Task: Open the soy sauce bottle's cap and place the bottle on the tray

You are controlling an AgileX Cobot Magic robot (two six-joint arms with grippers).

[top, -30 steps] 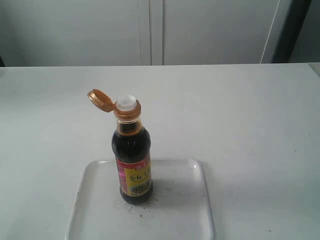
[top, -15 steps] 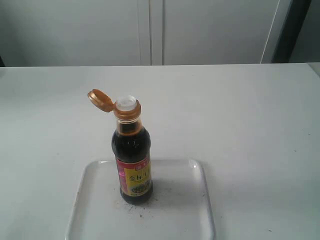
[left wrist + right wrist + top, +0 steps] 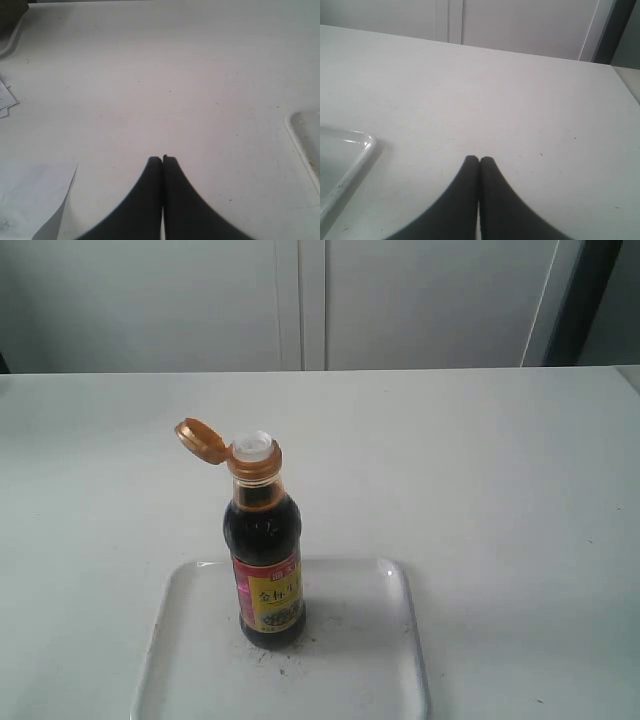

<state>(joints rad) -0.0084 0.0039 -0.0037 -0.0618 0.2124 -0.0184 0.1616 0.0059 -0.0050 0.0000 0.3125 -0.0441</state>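
Observation:
The soy sauce bottle (image 3: 264, 570) stands upright on the translucent white tray (image 3: 370, 660) in the exterior view, near the tray's far left part. Its orange-gold cap (image 3: 201, 440) is flipped open to the left, leaving the white spout (image 3: 253, 445) bare. Neither arm shows in the exterior view. In the left wrist view my left gripper (image 3: 162, 159) is shut and empty over bare table, with a tray corner (image 3: 302, 137) at the frame's edge. My right gripper (image 3: 479, 159) is shut and empty too, and a tray corner (image 3: 355, 160) lies off to its side.
White table (image 3: 480, 470) all round, with pale cabinet doors (image 3: 300, 300) behind it. Sheets of paper (image 3: 35, 205) lie on the table close to the left gripper, and a dark object (image 3: 10, 20) sits in the left wrist view's far corner.

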